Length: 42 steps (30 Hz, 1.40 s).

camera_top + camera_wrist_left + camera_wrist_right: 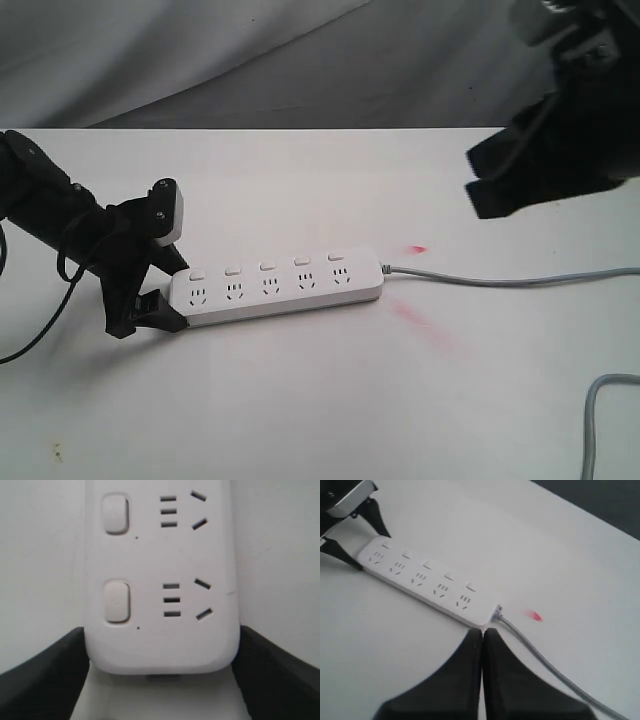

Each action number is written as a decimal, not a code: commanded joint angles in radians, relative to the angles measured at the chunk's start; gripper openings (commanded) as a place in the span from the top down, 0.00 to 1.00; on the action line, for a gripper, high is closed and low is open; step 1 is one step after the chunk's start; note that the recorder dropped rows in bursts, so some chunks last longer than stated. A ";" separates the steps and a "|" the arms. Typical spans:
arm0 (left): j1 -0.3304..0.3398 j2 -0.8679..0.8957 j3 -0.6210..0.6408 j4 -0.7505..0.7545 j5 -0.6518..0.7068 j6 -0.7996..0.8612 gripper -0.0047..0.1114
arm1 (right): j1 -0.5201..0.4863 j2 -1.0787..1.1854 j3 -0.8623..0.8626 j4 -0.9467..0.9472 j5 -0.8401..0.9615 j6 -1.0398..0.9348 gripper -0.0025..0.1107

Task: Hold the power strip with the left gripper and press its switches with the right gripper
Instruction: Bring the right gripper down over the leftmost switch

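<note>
The white power strip (280, 288) lies flat on the white table, its five switches (265, 267) in a row along the far side. My left gripper (175, 292) is shut on the strip's left end, one black finger (45, 680) against each long side of the power strip (160, 570). Two switches (116, 601) show in the left wrist view. My right gripper (485, 180) hangs above the table, up and to the right of the strip's cord end. The right gripper (482, 632) is shut with nothing in it, its tips pointing at the cord end of the power strip (427, 580).
The thin grey cord (500, 281) runs right from the strip to the table's edge. A second loop of cord (600, 420) lies at the front right. Red marks (420, 322) stain the table near the cord end. A loose black cable (40, 330) trails from the left arm.
</note>
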 commanded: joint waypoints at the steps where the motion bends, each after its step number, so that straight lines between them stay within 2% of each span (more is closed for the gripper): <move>1: -0.004 0.006 0.000 0.001 0.006 -0.007 0.42 | -0.009 0.177 -0.174 0.153 0.076 -0.226 0.98; 9: -0.004 0.006 0.000 0.001 0.006 -0.007 0.42 | -0.028 0.512 -0.561 0.214 0.249 -0.549 0.98; 12: -0.004 0.006 0.000 0.001 0.006 -0.007 0.42 | -0.007 0.630 -0.641 0.243 0.278 -0.603 0.98; 22: -0.004 0.006 0.000 0.001 0.006 -0.007 0.42 | 0.010 0.851 -0.663 0.531 0.219 -0.877 0.98; 34: -0.004 0.006 0.000 0.001 0.006 -0.007 0.42 | 0.021 1.025 -0.686 0.759 0.114 -1.167 0.98; 42: -0.004 0.006 0.000 0.001 0.006 -0.007 0.42 | 0.034 1.155 -0.826 0.814 0.133 -1.178 0.98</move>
